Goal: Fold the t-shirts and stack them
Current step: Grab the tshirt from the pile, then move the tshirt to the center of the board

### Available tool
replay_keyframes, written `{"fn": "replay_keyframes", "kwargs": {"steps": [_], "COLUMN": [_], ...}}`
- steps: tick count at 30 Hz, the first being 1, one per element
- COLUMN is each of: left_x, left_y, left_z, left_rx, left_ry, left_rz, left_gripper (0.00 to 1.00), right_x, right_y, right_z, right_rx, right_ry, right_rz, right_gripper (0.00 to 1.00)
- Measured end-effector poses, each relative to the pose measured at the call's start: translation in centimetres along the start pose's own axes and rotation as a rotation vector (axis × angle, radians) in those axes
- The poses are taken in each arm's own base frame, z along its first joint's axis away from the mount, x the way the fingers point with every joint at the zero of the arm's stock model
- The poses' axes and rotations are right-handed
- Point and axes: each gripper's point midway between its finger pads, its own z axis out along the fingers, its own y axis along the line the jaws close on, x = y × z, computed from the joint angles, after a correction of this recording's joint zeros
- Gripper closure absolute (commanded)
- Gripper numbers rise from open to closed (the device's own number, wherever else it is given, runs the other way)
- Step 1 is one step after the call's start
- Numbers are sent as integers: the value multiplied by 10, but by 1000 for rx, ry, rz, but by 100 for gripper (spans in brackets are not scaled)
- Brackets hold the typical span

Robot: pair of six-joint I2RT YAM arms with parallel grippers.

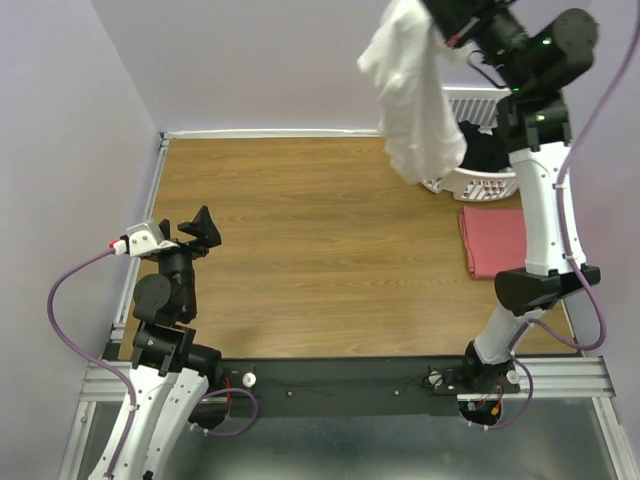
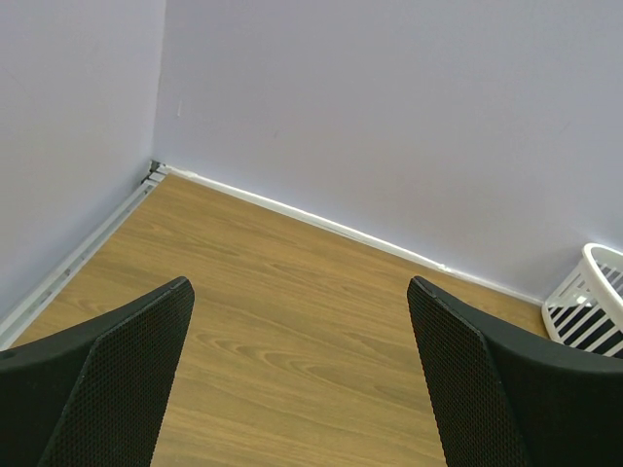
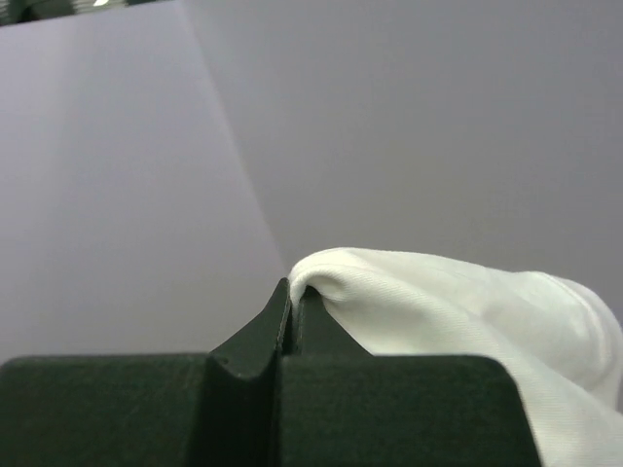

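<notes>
Our right jaws are pinched tight on a fold of the white shirt (image 1: 415,100), which hangs bunched high in the air in front of the basket (image 1: 480,182) at the far right of the bench (image 1: 320,250). The red shirt (image 1: 492,240) lies folded flat on the bench, just nearer than the basket. Our left jaws stand wide apart, holding nothing, above the bench's left side.

The white t-shirt (image 1: 415,95) is soft, matt cloth, loosely creased; the salmon-red t-shirt (image 1: 492,240) is matt cloth too. The table (image 1: 300,230) is smooth wood-grain with a faint sheen. The basket (image 1: 478,186) is smooth white plastic. On the left gripper (image 2: 300,287) the pads (image 2: 127,389) are black and finely dimpled, with no shine.
</notes>
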Motion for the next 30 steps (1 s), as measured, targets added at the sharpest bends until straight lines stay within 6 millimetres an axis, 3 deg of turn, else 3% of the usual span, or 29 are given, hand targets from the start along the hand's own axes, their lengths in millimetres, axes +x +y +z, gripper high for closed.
{"fn": "replay_keyframes", "kwargs": {"steps": [5, 9, 11, 13, 15, 17, 19, 23, 27, 30], "left_x": [-2, -3, -2, -1, 0, 0, 0, 2, 8, 12], "left_y": [1, 1, 2, 2, 2, 2, 2, -1, -3, -4], "left_z": [-4, -5, -5, -5, -5, -5, -5, -5, -2, -1], "left_rx": [1, 2, 1, 1, 0, 2, 4, 17, 24, 29], "left_ry": [-4, -8, -5, -1, 3, 6, 7, 13, 35, 49], "left_rz": [-2, -4, -3, -1, 1, 2, 2, 3, 12, 17], "left_gripper": [2, 1, 2, 2, 2, 2, 2, 2, 2, 1], "right_x": [74, 134, 167, 203, 244, 303, 346, 419, 447, 432], "right_y": [71, 102, 103, 91, 71, 44, 21, -16, -30, -37], "right_z": [29, 35, 31, 22, 2, -36, -69, -150, -202, -208], "right_rx": [-196, -274, -279, -246, -171, -58, 30, 215, 309, 345], "right_ry": [132, 252, 320, 388, 471, 587, 681, 873, 985, 974], "right_rz": [136, 207, 230, 237, 239, 233, 216, 183, 158, 92], "right_gripper": [99, 99, 99, 89, 87, 87, 99, 99, 100, 100]}}
